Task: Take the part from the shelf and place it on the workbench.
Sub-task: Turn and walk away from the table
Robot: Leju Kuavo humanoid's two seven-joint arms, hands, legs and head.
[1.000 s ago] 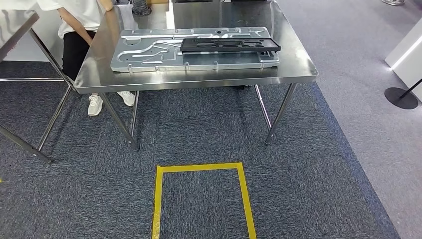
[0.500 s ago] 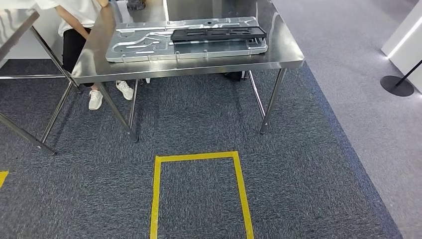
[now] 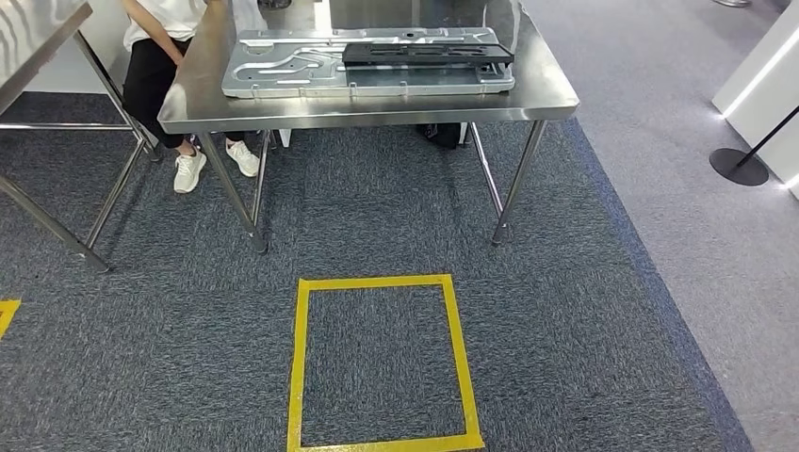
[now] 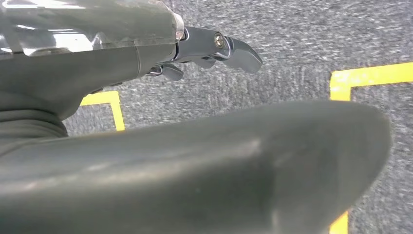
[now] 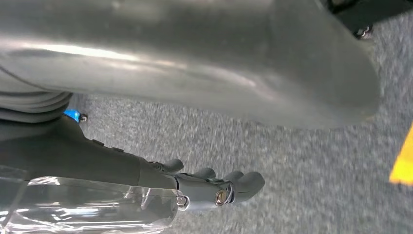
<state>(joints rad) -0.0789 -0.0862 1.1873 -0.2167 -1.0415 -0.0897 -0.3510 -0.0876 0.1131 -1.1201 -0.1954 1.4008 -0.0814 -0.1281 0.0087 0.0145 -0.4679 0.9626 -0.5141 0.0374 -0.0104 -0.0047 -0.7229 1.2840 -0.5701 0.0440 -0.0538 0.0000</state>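
A long black part (image 3: 429, 54) lies on a large silver stamped plate (image 3: 283, 71) on the steel workbench (image 3: 551, 94), straight ahead at the top of the head view. Both my arms hang at my sides. In the left wrist view my left hand (image 4: 209, 46) hangs over the grey carpet, fingers stretched out, with nothing in it. In the right wrist view my right hand (image 5: 214, 187) also hangs over the carpet, fingers extended and apart, holding nothing.
A yellow tape square (image 3: 300, 358) marks the carpet in front of me. A person (image 3: 165, 56) in white shoes sits behind the workbench's left corner. A second steel table (image 3: 42, 38) stands at the far left, a black stanchion base (image 3: 740, 165) at the right.
The camera has moved: the workbench now sits higher and farther in the picture, and more of the yellow square shows. The part and plate lie as before.
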